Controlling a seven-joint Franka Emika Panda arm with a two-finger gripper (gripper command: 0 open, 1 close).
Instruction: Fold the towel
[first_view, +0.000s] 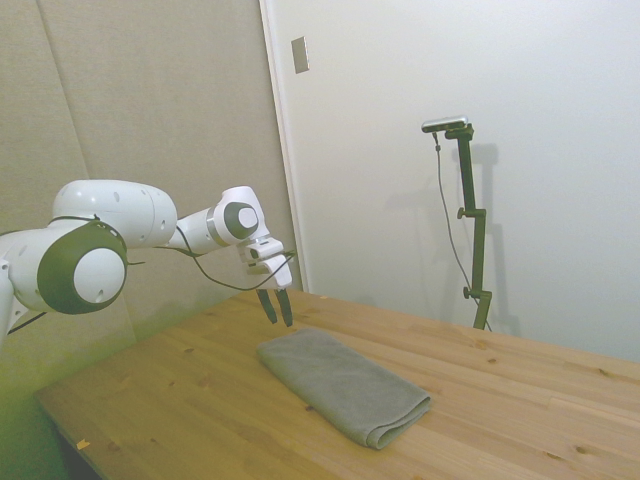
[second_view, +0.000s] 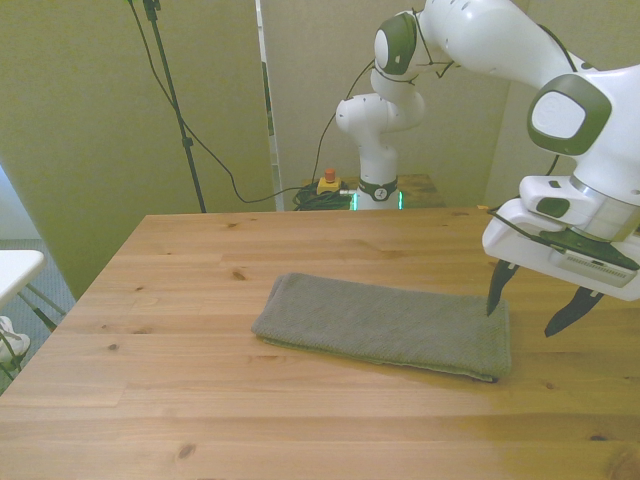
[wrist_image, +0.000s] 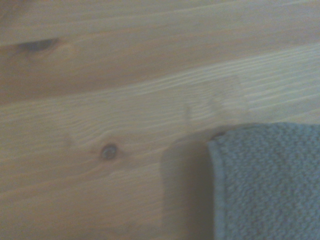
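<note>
- On the table (second_view: 200, 410), near its middle, the towel (second_view: 385, 325) lies flat as a long, narrow strip, already doubled into several thick layers with rounded edges.
- In the side view the towel (first_view: 345, 385) runs diagonally, with its stacked layers showing at the end nearer the camera.
- The gripper (second_view: 535, 305) hangs above the towel's end at the front view's right, clear of the cloth and holding nothing.
- Its two dark fingers stand apart, pointing down; the side view shows the gripper (first_view: 276, 307) just above the towel's far end.
- The wrist view shows a corner of the towel (wrist_image: 265, 180), its woven texture and the bare table (wrist_image: 125, 90) beside it, so the gripper is over the edge, not the middle.
- Handling, as a judgement: the towel looks soft, limp and light, and will sag and drape when lifted; it is not fragile, and the weave should give the fingers grip.
- Because it is thick and layered, a shallow pinch could lift only the top ply.
- The best hold seems to be the short end under the gripper, taken across all layers, then carried over toward the other end.
</note>
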